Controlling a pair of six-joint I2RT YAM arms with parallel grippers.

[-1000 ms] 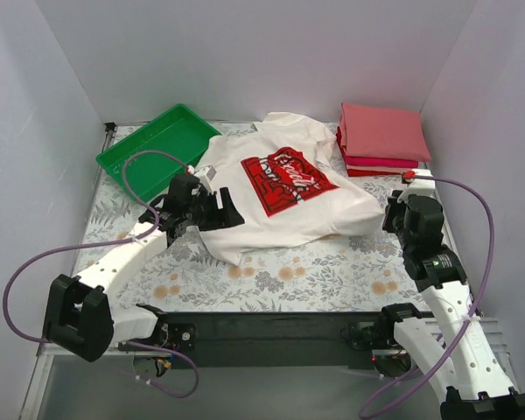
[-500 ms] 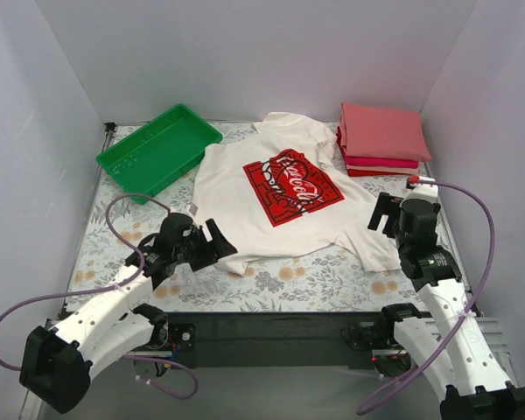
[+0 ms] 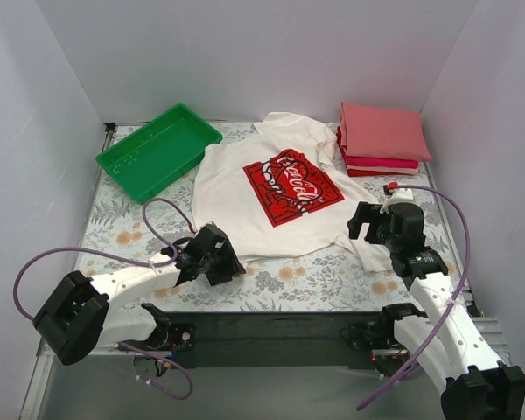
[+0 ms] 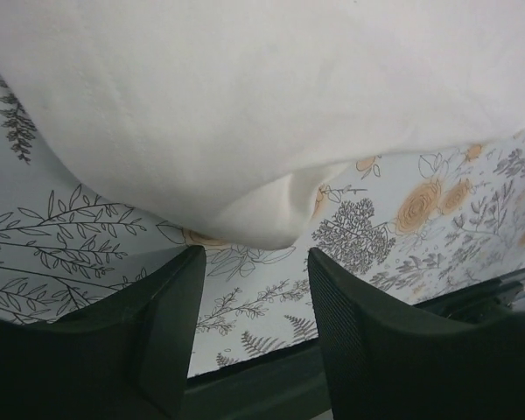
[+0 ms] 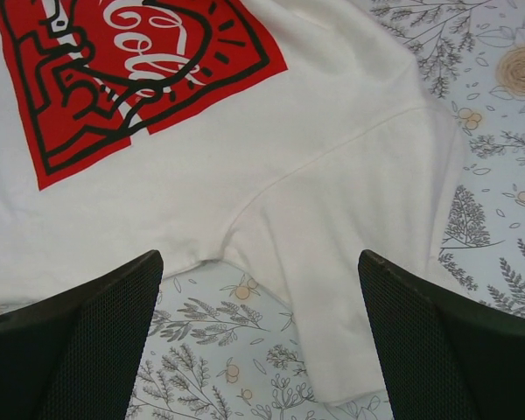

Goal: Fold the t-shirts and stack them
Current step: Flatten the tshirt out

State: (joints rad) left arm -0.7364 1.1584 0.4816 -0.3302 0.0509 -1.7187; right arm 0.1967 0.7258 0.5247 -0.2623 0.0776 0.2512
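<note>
A white t-shirt (image 3: 236, 188) with a red square Coca-Cola print (image 3: 293, 185) lies spread flat, print up, in the middle of the table. My left gripper (image 3: 229, 262) sits low at its near-left hem corner (image 4: 262, 219). Its fingers (image 4: 171, 324) stand apart with only tablecloth between them, and the cloth lies just past the tips. My right gripper (image 3: 367, 226) hovers wide open over the shirt's right sleeve (image 5: 350, 289), holding nothing. A stack of folded salmon-pink and red t-shirts (image 3: 381, 138) rests at the back right.
A green plastic tray (image 3: 157, 149) stands at the back left. A floral cloth (image 3: 122, 223) covers the table. White walls close in the left, right and back. Purple cables (image 3: 162, 210) loop beside both arms.
The rumpled shirt has been drawn toward the near edge and laid flat. The right gripper let go of it. The left one dropped to the hem corner, the right moved in over the sleeve.
</note>
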